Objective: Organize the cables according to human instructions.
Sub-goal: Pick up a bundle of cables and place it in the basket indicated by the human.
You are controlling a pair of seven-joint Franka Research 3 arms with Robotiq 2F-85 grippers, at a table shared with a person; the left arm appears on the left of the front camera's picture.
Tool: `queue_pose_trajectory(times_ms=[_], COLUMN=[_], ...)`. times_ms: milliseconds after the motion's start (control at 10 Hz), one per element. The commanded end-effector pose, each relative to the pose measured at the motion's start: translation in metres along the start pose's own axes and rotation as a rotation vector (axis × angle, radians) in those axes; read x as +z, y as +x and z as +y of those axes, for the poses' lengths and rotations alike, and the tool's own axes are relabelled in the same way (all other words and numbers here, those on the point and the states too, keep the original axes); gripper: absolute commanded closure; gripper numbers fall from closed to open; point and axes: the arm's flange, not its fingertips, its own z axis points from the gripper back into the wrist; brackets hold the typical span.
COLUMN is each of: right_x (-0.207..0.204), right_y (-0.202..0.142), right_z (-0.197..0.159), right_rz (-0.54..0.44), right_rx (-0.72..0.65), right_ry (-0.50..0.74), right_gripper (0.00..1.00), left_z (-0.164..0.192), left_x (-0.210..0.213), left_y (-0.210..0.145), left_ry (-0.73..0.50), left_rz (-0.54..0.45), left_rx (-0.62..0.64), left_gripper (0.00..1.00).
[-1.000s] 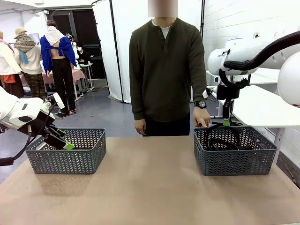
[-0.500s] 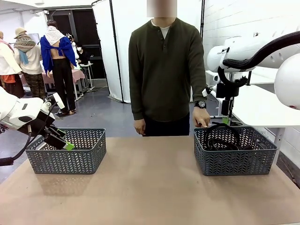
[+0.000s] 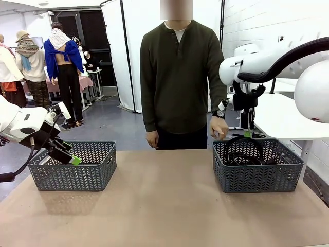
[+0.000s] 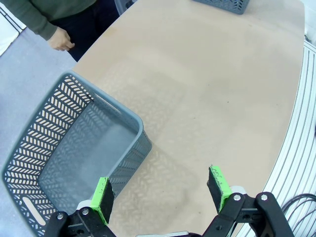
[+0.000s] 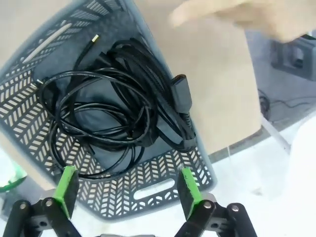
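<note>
- Across the table in the front view, black cables (image 3: 245, 154) lie coiled inside the right-hand basket (image 3: 257, 177), below the right gripper (image 3: 248, 133), which has risen since a second ago; its jaw gap is hard to make out.
- Left wrist: left gripper (image 4: 160, 190) fingers stand apart over an empty basket (image 4: 69, 148) corner.
- Right wrist: fingers (image 5: 66, 190) spread wide above tangled loops; a blurred hand (image 5: 237, 15) is cut off.

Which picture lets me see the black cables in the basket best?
The right wrist view is best: it looks straight down into the basket, so the coiled cables and their plugs show plainly. In the front view the cables only peek over the basket's rim. The left wrist view shows just that basket's corner.
</note>
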Motion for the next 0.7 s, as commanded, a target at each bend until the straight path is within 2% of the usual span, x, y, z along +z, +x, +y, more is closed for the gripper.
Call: queue_pose_trajectory(times_ms=[0, 600], right_x=[0.0036, 0.0036], right_y=[-0.0085, -0.0085], right_z=[-0.0009, -0.0009], right_rz=[-0.05, -0.05], right_rx=[0.008, 0.008], right_ry=[0.042, 0.042], right_gripper=[0.0, 0.0], left_z=[0.0027, 0.0027], left_x=[-0.0013, -0.0013], left_y=[-0.0016, -0.0016], left_ry=[-0.004, -0.004], left_rz=[-0.006, -0.006], left_rx=[0.004, 0.004], left_gripper=[0.0, 0.0])
